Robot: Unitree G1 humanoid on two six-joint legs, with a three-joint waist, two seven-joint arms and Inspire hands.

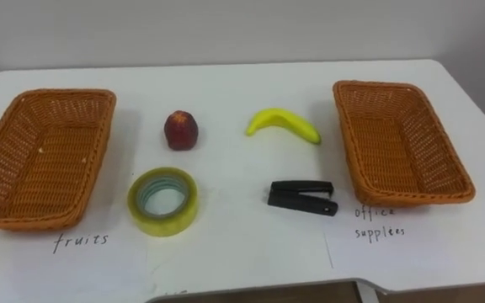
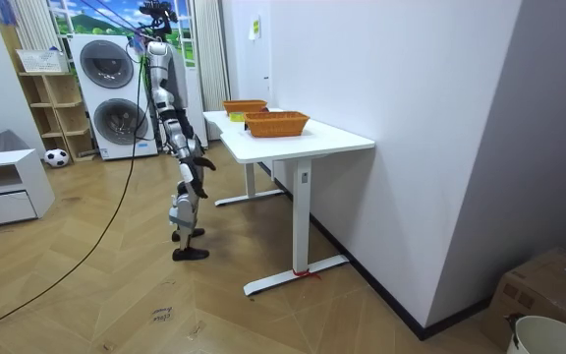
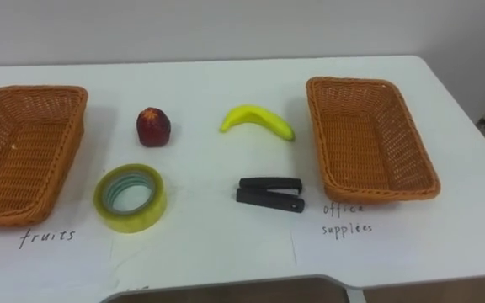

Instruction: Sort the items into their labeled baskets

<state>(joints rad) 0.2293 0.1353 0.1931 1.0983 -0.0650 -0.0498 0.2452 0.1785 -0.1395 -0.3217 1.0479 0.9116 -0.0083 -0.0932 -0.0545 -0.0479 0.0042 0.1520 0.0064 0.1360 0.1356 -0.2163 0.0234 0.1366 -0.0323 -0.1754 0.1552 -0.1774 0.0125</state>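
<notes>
Right hand (image 2: 201, 163) hangs low before the robot's hip in the room view, too small there to tell whether it is open or closed, or whether it has hold of anything. I cannot tell the left hand apart from it.

On the white table (image 1: 226, 80) all four things lie in the open, between two wicker baskets, none of them in a basket. Left basket (image 1: 57, 93) sits at the table's left side, right basket (image 1: 375, 84) at its right side, well apart. Each has a handwritten word on the table just in front of it.

At the far left of the middle stands a red apple (image 1: 180, 130). Right of it, apart from it, lies a yellow banana (image 1: 282, 124), its ends curving toward the robot, its right tip near the right basket but not touching. On the near side, below the apple, a roll of yellowish tape (image 1: 162, 200) lies flat, its hole facing up, just beside the left basket's near corner. Right of the tape, below the banana, lies a black stapler (image 1: 302, 197), lengthwise across the view, near the right basket's near left corner.

In the room view the robot stands on the wood floor (image 2: 116, 295) at the table's side, facing it, upright. Behind it stand stacked washing machines (image 2: 116, 93) and a shelf (image 2: 52, 98).
</notes>
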